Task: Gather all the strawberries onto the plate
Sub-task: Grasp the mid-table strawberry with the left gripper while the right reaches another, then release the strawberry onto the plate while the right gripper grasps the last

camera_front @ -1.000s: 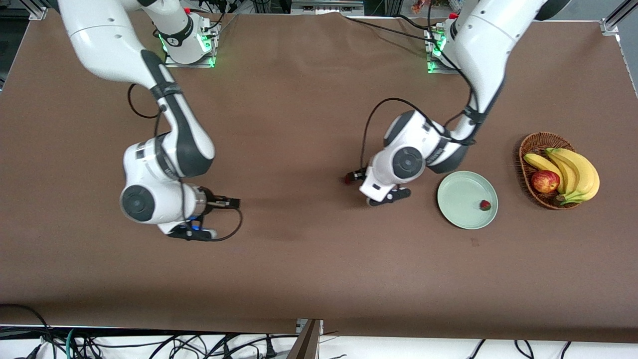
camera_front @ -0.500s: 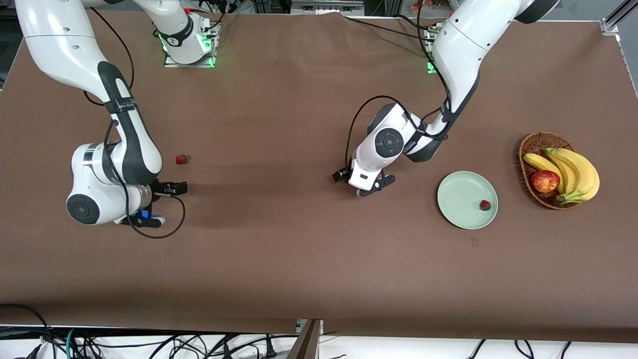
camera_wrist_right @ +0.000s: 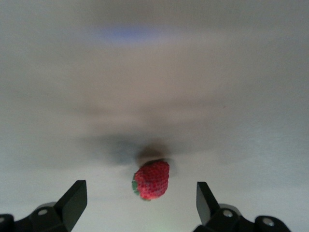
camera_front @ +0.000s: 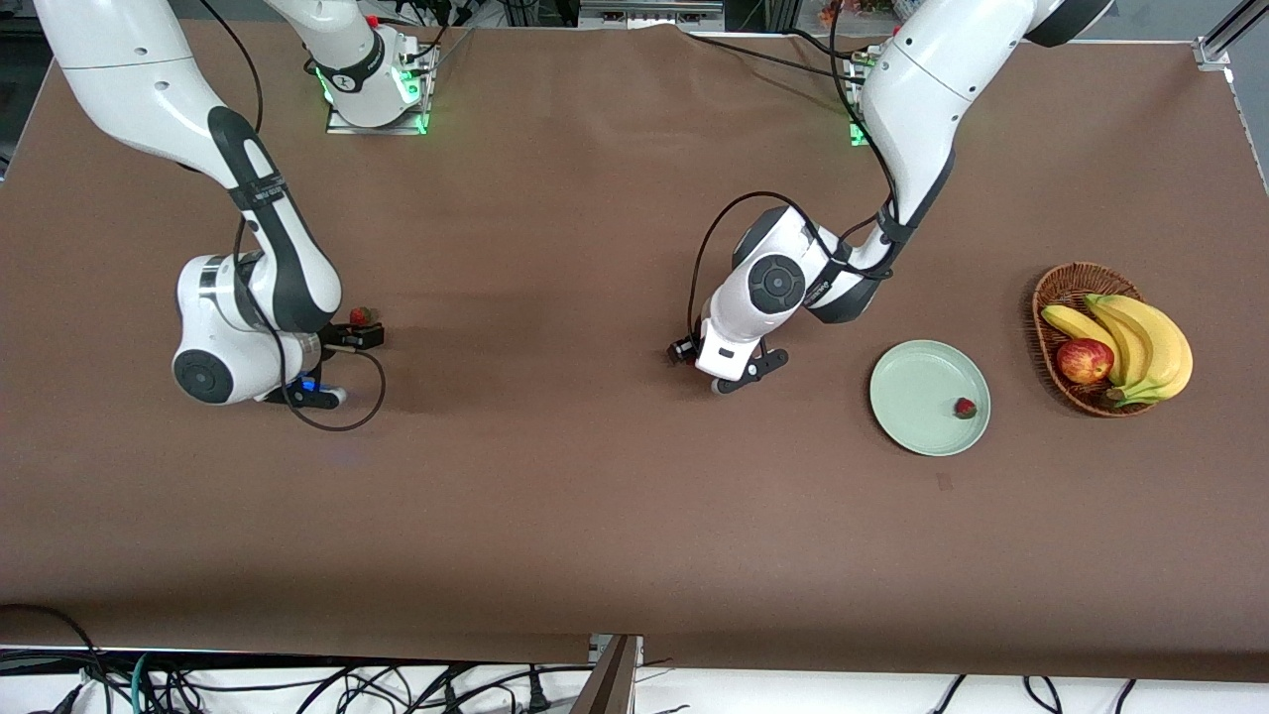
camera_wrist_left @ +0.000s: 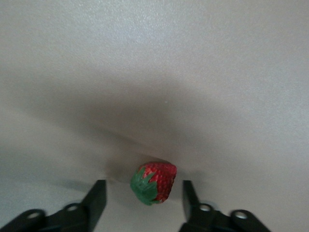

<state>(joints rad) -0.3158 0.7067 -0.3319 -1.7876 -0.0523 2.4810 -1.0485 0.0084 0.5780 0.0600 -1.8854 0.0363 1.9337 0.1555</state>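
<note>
We see the left gripper (camera_wrist_left: 141, 200) low on the counter (camera_front: 595, 496), fingers narrowed beside one strawberry (camera_wrist_left: 153, 182), untouched. Right gripper (camera_wrist_right: 140, 203) fingers wide around another strawberry (camera_wrist_right: 152, 180). Third strawberry (camera_front: 964, 407) on the plate (camera_front: 912, 392).

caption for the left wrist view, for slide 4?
Left gripper open around a strawberry lying on the brown table, fingers either side, not yet touching it.

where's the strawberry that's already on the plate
In the front view the strawberry lies on the pale green plate, close to the rim nearest the wicker fruit basket, toward the left arm's end of the table.
</note>
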